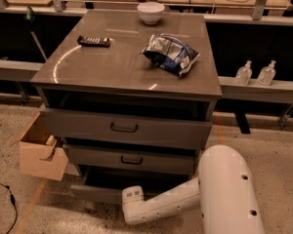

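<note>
white casing covers the arm (185, 199), which is stretched low over the floor from the right toward the front of a grey desk (112, 67) with three drawers. the gripper (133, 199) is found at the arm's left end, just in front of the bottom drawer (105, 191) and near the middle of its front. whether it is apart or together cannot be told, and contact with the drawer cannot be made out either. the bottom drawer is seen pulled out a little, with its dark inside shown above the front panel. the middle drawer (132, 159) and the top drawer (124, 127) are also drawn out slightly, each fitted with a dark handle. on the desk top a crumpled chip bag (171, 53) is laid toward the right, a white bowl (151, 12) is set at the far edge, and a dark object (94, 41) is placed on the left, well apart from the bag. a light cardboard box (39, 155) is stood on the floor just beside the desk's left side. two clear bottles (243, 73) are kept on a ledge to the right.
</note>
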`<action>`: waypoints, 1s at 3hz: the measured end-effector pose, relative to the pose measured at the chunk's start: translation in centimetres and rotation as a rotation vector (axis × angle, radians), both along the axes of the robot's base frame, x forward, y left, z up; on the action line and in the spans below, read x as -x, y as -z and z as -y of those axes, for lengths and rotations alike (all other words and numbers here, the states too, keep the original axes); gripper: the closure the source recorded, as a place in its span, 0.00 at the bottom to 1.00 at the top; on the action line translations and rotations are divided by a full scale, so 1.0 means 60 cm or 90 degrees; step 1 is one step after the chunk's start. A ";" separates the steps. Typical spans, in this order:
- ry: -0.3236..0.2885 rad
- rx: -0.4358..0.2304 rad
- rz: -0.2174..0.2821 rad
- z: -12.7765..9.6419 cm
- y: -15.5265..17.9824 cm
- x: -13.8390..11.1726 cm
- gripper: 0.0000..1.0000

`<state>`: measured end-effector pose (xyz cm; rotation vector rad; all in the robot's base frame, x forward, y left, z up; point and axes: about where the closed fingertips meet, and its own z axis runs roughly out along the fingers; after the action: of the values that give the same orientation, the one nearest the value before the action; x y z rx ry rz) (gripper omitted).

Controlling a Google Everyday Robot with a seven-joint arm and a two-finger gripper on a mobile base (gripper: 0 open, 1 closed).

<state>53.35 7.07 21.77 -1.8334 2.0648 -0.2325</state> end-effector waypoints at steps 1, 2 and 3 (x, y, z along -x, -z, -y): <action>-0.008 -0.005 -0.013 -0.010 0.007 0.004 0.51; -0.018 -0.008 -0.020 -0.020 0.020 0.006 0.51; -0.022 -0.010 -0.020 -0.028 0.037 0.000 0.54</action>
<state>53.36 8.74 19.55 -1.8735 2.0480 -0.1783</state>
